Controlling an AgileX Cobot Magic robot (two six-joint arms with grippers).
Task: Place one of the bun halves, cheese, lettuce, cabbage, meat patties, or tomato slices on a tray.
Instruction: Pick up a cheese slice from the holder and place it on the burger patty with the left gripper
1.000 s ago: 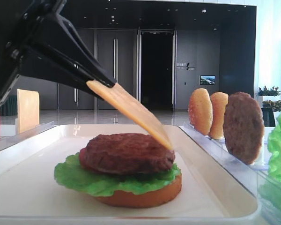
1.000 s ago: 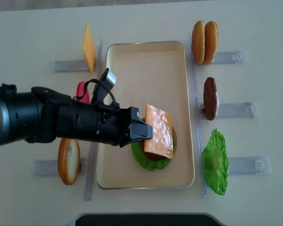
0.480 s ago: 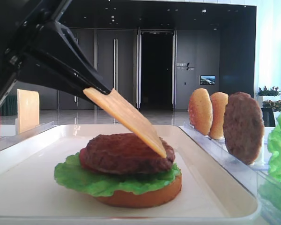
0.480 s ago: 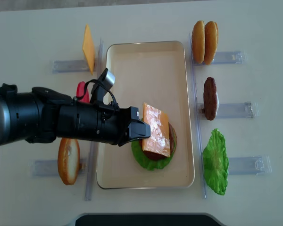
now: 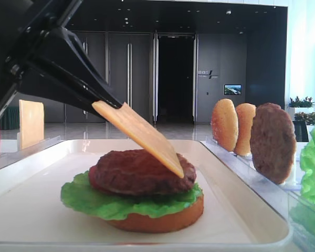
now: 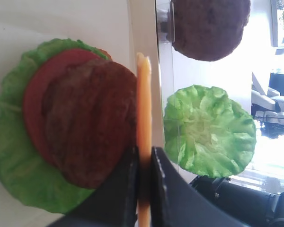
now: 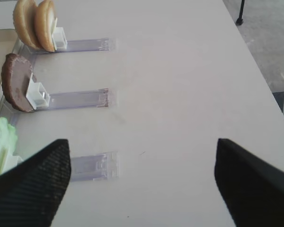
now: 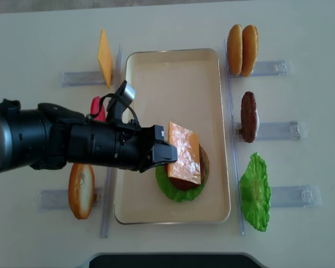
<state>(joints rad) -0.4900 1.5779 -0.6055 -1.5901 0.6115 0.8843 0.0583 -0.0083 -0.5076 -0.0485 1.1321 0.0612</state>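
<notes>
Over the tray (image 8: 134,84), the left end effector (image 5: 102,102) is pinching the cheese (image 5: 142,137), its low edge touching the patty (image 5: 139,172); flattening it squarely before releasing looks wise.

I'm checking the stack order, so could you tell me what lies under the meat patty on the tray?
Under the meat patty a tomato slice peeks out, then lettuce, then a bun half on the tray. Their middles are covered, so anything else between them cannot be seen.

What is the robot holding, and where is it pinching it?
The left gripper pinches the cheese by one edge; its far edge touches the meat patty. The right gripper holds nothing.
</notes>
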